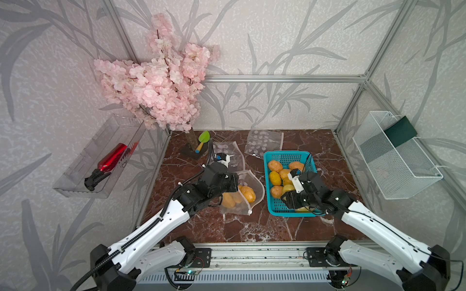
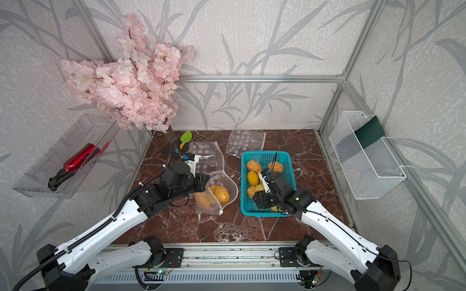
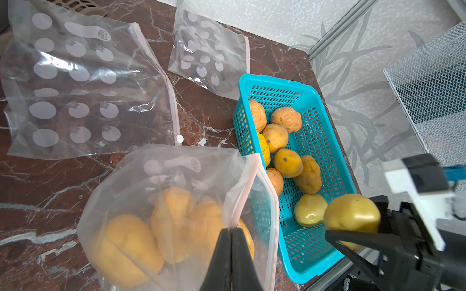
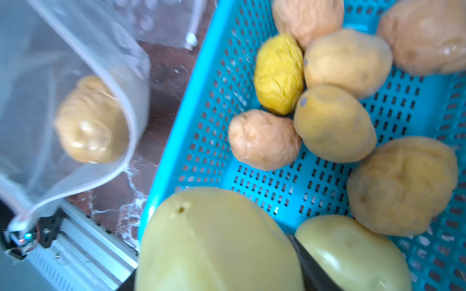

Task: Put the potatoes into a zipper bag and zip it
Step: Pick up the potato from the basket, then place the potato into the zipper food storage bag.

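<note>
A clear zipper bag (image 1: 254, 181) (image 2: 230, 185) (image 3: 176, 173) lies left of the blue basket (image 1: 287, 156) (image 2: 264, 154) (image 3: 277, 84) (image 4: 201, 75) with its mouth gaping. Three potatoes (image 1: 248, 194) (image 3: 126, 247) sit inside it. My left gripper (image 3: 230, 230) (image 1: 236, 186) is shut on the bag's upper zip rim and holds it up. Several orange and yellow potatoes (image 1: 274, 165) (image 3: 287, 162) (image 4: 332, 123) lie in the basket. Over the basket's front end my right gripper (image 4: 216, 252) (image 3: 353, 221) is shut on a pale yellow potato (image 3: 351, 216) (image 4: 214, 239).
Two empty spotted bags (image 1: 228, 153) (image 1: 264, 143) lie flat behind the filled one. A pink blossom tree (image 1: 156, 83) and a green trowel (image 1: 203, 137) stand at the back left. A white wire basket (image 1: 396, 161) hangs on the right wall; a clear tray with a red bottle (image 1: 112, 158) hangs on the left.
</note>
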Robot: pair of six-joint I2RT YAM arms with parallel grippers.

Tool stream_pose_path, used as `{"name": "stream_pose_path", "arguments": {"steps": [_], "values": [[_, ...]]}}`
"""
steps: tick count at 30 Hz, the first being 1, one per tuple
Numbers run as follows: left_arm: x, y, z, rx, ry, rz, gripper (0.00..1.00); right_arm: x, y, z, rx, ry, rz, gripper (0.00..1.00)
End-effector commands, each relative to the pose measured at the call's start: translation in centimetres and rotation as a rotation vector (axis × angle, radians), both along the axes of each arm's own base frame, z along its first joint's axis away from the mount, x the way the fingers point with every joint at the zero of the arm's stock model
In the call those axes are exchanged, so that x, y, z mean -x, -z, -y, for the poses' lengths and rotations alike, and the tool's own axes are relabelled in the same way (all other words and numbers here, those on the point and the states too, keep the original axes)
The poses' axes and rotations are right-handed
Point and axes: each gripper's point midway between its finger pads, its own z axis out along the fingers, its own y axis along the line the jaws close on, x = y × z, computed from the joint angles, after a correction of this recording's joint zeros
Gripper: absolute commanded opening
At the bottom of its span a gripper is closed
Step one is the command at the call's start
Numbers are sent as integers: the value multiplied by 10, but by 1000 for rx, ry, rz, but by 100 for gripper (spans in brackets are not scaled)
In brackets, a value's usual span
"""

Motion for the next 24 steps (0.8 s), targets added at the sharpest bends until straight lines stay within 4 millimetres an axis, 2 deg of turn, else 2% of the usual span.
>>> {"name": "stream_pose_path", "arguments": {"steps": [1,5,9,12,20,24], "values": [[0,-10,2,35,11,28,0,2,-31,-28,-129,-81,103,44],[1,-11,3,43,18,29,0,6,-43,-67,-145,-174,118,43],[2,-12,4,49,25,32,0,3,-35,-112,-133,-243,84,42],[1,-11,5,53,30,32,0,-9,-24,-133,-105,-249,46,41],[2,-8,10,62,46,15,0,-34,-5,-156,-33,-234,23,42],[5,-12,11,76,58,24,0,-40,8,-160,9,-229,2,48]]}}
